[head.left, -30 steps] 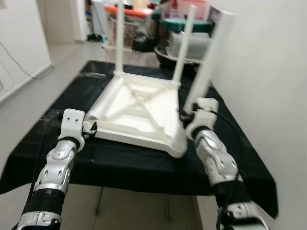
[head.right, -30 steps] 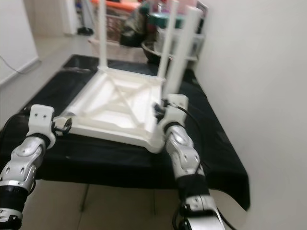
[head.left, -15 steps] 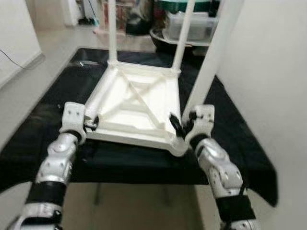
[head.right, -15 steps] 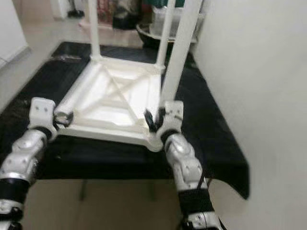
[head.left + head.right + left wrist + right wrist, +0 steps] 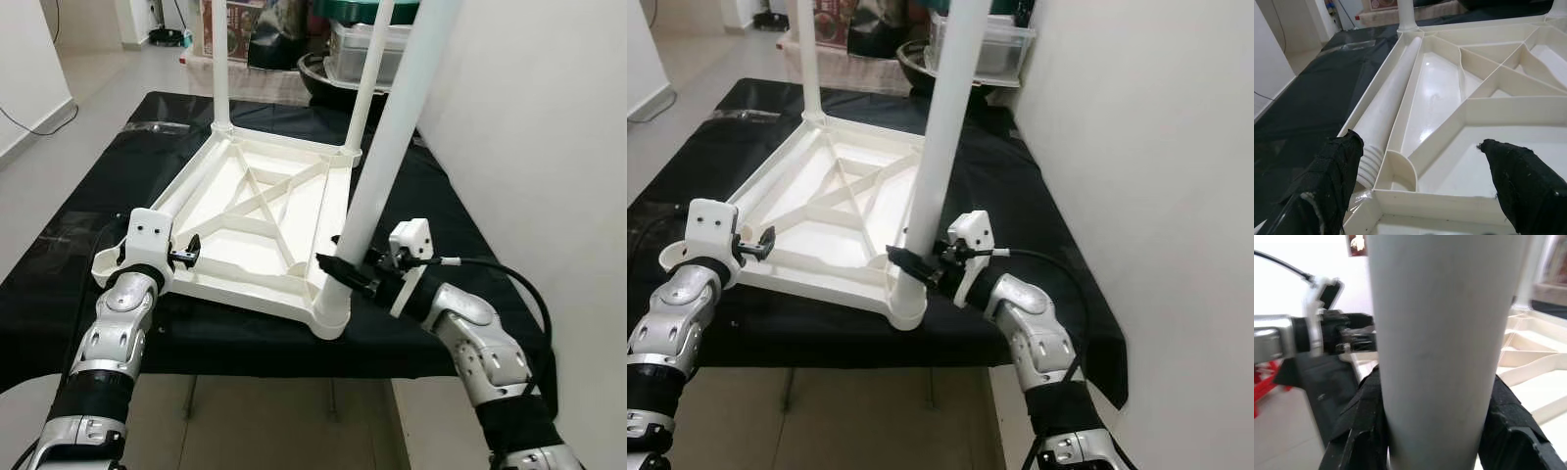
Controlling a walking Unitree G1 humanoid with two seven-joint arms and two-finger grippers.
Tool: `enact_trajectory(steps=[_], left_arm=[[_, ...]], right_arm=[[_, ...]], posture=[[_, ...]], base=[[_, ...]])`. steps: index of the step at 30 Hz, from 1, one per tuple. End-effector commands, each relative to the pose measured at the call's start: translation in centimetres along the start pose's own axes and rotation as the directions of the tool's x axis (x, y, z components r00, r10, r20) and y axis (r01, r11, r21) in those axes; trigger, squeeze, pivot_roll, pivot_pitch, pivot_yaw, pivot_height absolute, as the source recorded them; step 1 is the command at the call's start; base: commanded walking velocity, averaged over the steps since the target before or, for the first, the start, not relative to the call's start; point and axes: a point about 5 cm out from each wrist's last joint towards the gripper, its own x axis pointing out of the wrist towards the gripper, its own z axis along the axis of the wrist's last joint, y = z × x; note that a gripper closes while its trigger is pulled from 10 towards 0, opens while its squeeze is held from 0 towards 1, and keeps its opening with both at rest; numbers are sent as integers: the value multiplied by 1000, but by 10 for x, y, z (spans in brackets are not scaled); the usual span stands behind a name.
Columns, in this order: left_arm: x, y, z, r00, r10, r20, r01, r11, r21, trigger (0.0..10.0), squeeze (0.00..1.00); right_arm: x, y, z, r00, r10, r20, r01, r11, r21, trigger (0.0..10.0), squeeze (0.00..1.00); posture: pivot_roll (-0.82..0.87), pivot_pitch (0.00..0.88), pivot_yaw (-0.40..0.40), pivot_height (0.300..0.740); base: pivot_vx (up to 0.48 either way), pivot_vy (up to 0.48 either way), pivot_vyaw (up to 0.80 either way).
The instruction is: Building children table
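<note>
- Upside-down white plastic kids' table (image 5: 265,220) lies on the black-covered surface (image 5: 118,186), toward its near edge; 2 legs stand in the far sockets.
- Right end effector (image 5: 917,266) is clamped round the near-right leg (image 5: 377,176) low down, just above the corner socket; black fingers (image 5: 1359,431) hug both sides of the tube in the wrist view.
- Change vs 1 s ago: the right wrist was beside the leg w/ the gripper pointing up; now the forearm has swung in sideways and the fingers wrap the leg. Leg base looks seated in the near-right corner, leg roughly upright w/ a slight lean.
- Left end effector (image 5: 189,251) is at the near-left corner, fingers (image 5: 1334,166) spread wide, holding nothing; about where it was 1 s ago.
- 4th leg (image 5: 1386,110) lies loose inside the frame along the left rim, threaded end toward the near-left socket.
- Meaning, as I judge it: leg 3 is being pressed or twisted home; leg 4 is left, so approx 3/4 done.
- Risk: table may slide on the cloth under the push.
</note>
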Motion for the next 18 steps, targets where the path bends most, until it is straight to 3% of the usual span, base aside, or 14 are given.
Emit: enact_trajectory(steps=[1,2,3,4,5,6,7,8,10,11,12,15,17,18], left_arm=[[0,1,-1,1000,-1,-5,1,1000,11,10000,0],[0,1,-1,1000,-1,-5,1,1000,11,10000,0],[0,1,-1,1000,1,-5,-1,1000,11,10000,0],[0,1,-1,1000,0,-6,0,1000,12,10000,0],[0,1,-1,1000,0,-6,0,1000,12,10000,0],[0,0,-2,1000,-2,-7,2,1000,12,10000,0],[0,0,-2,1000,-2,-7,2,1000,12,10000,0],[0,-1,-2,1000,-3,-7,3,1000,12,10000,0],[-1,0,-2,1000,-3,-6,3,1000,12,10000,0],[-1,1,-3,1000,0,-9,0,1000,12,10000,0],[-1,1,-3,1000,2,-11,-2,1000,12,10000,0],[-1,1,-3,1000,-1,-13,1,1000,13,10000,0],[0,0,-3,1000,-6,-12,6,1000,14,10000,0],[1,0,-2,1000,-9,-11,9,1000,15,10000,0]], right_arm=[[1,-9,-39,966,-185,-178,196,980,42,0,0],[1,-9,-39,966,-185,-178,196,980,42,0,0],[-1,-28,-45,890,-400,-218,414,910,21,0,0],[-13,-48,-50,725,-643,-247,665,746,11,0,0],[-13,-48,-50,725,-643,-247,665,746,11,0,0],[-35,-64,-54,453,-847,-279,883,469,8,0,0],[-35,-64,-54,453,-847,-279,883,469,8,0,0],[-42,-65,-54,373,-883,-283,922,388,7,0,0],[-43,-58,-48,352,-902,-250,933,360,14,0,0],[-36,-45,-42,393,-892,-223,918,395,40,0,0],[-28,-33,-36,443,-874,-197,896,441,58,10000,0],[-13,-16,-23,561,-818,-129,828,556,74,10000,0],[-7,-10,-17,608,-789,-86,794,603,80,10000,0],[-4,-6,-9,652,-757,-33,756,647,103,10000,1000]], posture=[[157,0,-124,740],[157,0,-124,740],[155,0,-120,740],[152,0,-120,740],[152,0,-120,740],[155,0,-122,740],[155,0,-122,740],[155,0,-122,740],[155,0,-121,740],[154,0,-121,740],[154,0,-121,740],[140,0,-109,740],[138,0,-108,740],[136,0,-107,740]], base=[[0,0,0],[0,0,0],[0,0,0],[0,0,0],[0,0,0],[0,0,0],[0,0,0],[0,0,0],[0,0,0],[0,0,0],[0,0,0],[0,0,0],[0,0,0],[0,0,0]])
